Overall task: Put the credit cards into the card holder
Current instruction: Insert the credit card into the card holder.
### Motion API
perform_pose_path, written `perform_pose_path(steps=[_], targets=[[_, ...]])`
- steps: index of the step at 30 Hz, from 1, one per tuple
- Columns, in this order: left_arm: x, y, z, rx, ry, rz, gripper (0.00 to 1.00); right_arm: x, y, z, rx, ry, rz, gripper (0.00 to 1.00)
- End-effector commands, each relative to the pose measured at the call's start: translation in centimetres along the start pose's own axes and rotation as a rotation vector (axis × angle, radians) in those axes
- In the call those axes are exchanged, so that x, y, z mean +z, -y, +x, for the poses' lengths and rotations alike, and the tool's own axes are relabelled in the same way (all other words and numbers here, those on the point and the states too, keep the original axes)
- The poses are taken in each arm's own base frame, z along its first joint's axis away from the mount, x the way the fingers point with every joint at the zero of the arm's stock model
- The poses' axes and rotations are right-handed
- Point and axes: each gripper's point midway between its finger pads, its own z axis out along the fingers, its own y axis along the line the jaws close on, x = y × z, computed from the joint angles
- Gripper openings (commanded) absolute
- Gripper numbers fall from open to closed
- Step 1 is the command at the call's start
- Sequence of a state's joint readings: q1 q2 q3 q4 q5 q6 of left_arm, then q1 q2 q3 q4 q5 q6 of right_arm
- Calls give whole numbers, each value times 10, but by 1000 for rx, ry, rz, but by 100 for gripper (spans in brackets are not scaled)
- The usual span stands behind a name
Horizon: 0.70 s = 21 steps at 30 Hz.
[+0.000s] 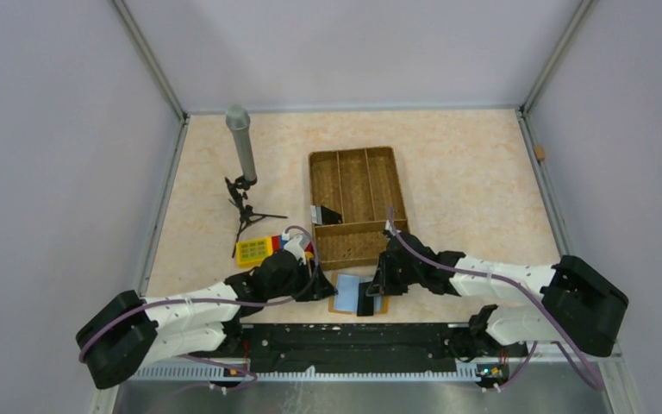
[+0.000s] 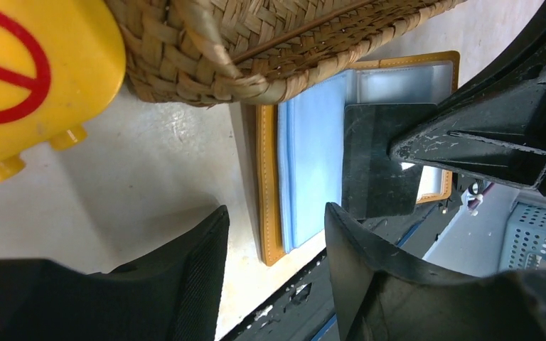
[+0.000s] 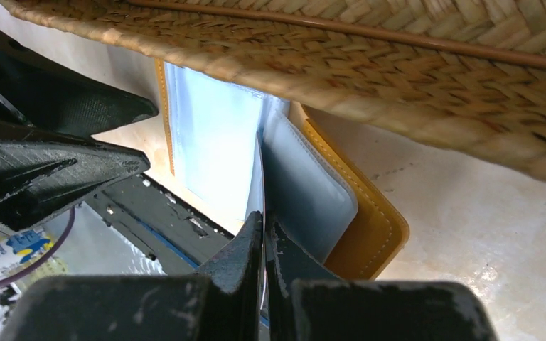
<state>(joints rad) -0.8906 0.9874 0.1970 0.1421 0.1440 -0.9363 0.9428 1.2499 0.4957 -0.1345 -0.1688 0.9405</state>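
Far left on the table [image 1: 465, 190]: grey cylinder [image 1: 240, 142] tilted over a small black tripod [image 1: 246, 210]. Nearer, a yellow block [image 2: 35, 78] with a red circle-and-bar mark, just beside the near left corner of the woven tray [image 2: 206, 64].

Next, left gripper [image 2: 276, 207] low over the table, its 2 fingers spread apart, nothing between them, tips close to the left edge of the card holder [image 2: 313, 156]; touching or not, cannot tell.

Card holder lying open and flat at the table's near edge, just in front of the woven tray, between the 2 grippers: tan-orange border, light blue lining and clear pockets facing up. Over its right half, 1 dark credit card [image 2: 380, 160], far end at a clear pocket; tucked in or merely resting, cannot tell.

Right of that, right gripper [image 3: 264, 220], fingers pressed together, pinching the credit card by 1 edge, card seen thin-side-on from the right wrist.
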Motion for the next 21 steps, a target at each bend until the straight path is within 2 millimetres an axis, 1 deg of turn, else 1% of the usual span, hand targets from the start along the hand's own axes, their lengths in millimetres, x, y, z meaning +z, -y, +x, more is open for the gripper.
perform_pose_path(steps=[1,8,11,15,21], targets=[[6,-5,1,38,-13,-33,53,-1,7,-7,66,63,-15,0],[16,-8,3,68,-37,-64,46,-5,22,-10,119,114,13,0],[19,-9,4,79,-46,-72,42,-6,24,-11,135,126,10,0],[24,-8,7,94,-61,-74,38,-6,24,-12,143,132,9,0],[29,-13,10,110,-81,-109,26,-13,17,-19,140,157,-2,0]])
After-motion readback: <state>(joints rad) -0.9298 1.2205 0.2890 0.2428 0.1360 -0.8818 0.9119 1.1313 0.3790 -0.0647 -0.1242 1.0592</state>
